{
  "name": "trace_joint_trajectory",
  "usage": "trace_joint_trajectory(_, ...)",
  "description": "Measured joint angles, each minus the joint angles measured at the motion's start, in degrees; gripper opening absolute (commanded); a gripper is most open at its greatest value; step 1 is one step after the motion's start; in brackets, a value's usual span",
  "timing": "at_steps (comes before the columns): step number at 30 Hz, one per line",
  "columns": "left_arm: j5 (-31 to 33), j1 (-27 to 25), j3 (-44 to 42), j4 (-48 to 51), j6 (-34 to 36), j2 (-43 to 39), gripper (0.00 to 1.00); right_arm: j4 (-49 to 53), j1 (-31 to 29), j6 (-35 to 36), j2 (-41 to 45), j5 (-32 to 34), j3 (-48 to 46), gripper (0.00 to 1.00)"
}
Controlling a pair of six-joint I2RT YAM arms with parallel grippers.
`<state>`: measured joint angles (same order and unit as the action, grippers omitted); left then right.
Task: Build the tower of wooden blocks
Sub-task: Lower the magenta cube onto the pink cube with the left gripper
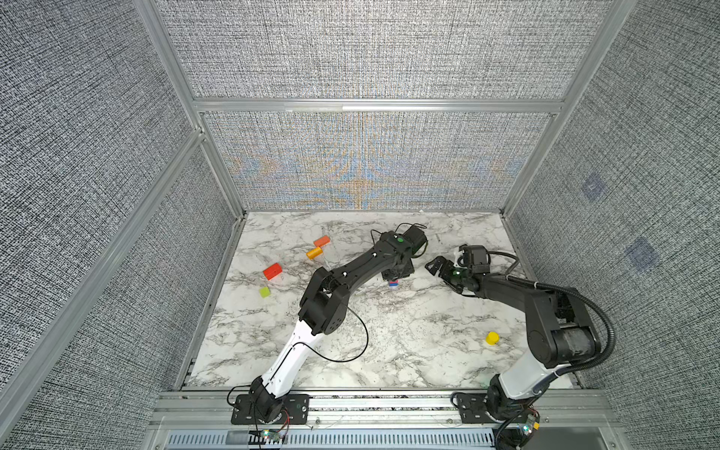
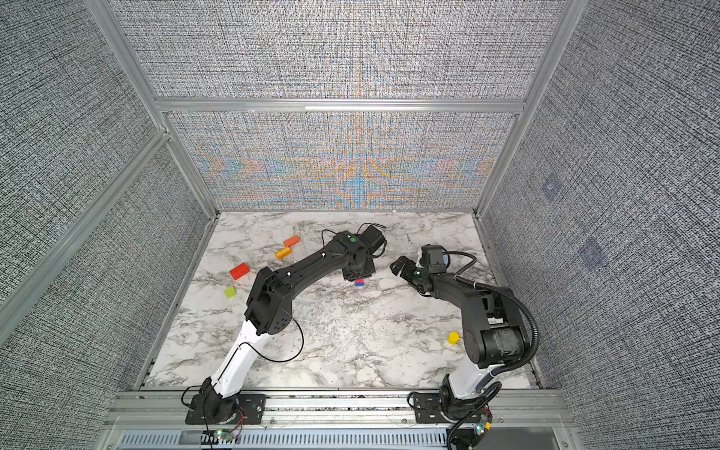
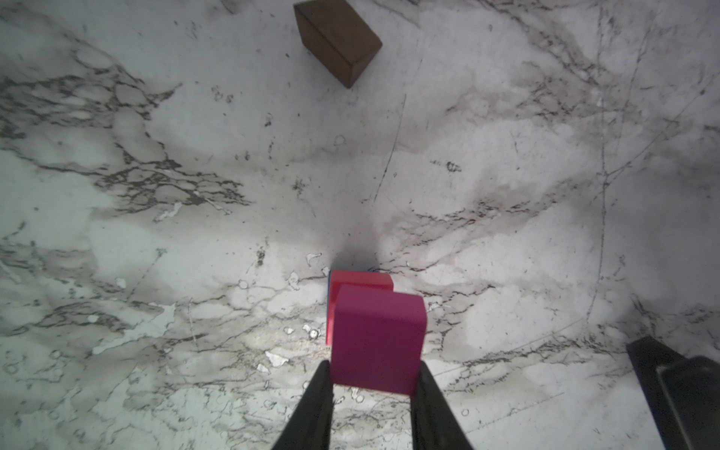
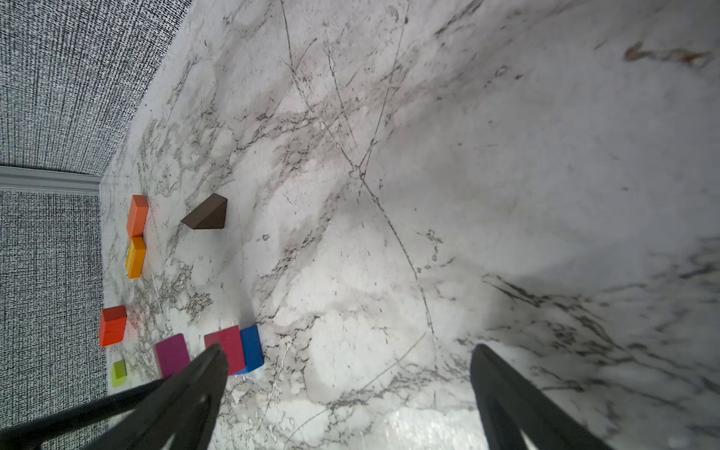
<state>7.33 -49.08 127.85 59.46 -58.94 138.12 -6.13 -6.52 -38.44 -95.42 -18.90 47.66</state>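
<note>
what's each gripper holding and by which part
The left gripper pinches the magenta block by its opposite sides; the right gripper is open, holding nothing.

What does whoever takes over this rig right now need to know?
Left hand: shut on the magenta block, held above the tower, not yet set down.
Right hand: open, empty, beside the tower.
Done: tower two high, crimson block on blue block.
Loose: brown wedge, orange block, amber block, red-orange block, lime cube, yellow cylinder.
Left: place the magenta block, then stack the rest.
</note>
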Motion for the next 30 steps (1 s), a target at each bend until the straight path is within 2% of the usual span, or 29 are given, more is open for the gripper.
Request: trace_joint_trajectory(30,1.36,-0.55,-0.92,1.75,0.04,0.83,0.28,-2.05,0.04,-0.5,-1.97,-2.32,-0.07,0.99)
